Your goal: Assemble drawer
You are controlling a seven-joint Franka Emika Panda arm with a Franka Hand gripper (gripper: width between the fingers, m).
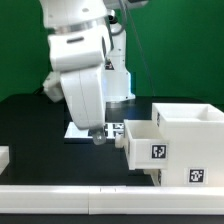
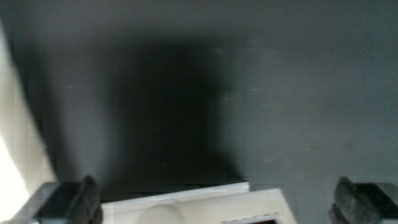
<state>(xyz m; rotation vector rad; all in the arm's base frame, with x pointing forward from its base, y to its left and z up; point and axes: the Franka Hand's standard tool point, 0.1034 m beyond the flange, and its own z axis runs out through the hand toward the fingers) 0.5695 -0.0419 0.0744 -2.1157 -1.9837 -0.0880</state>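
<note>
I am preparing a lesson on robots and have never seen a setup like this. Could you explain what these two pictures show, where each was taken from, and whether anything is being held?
The exterior view shows a white robot arm over a black table. Its gripper hangs low beside a small white tray that sits partly inside a larger box shell, both carrying square tags. The other picture comes from a camera on the wrist, looking down past the two dark fingers at the tray's corner. The fingers stand apart, and nothing seems held.
</note>
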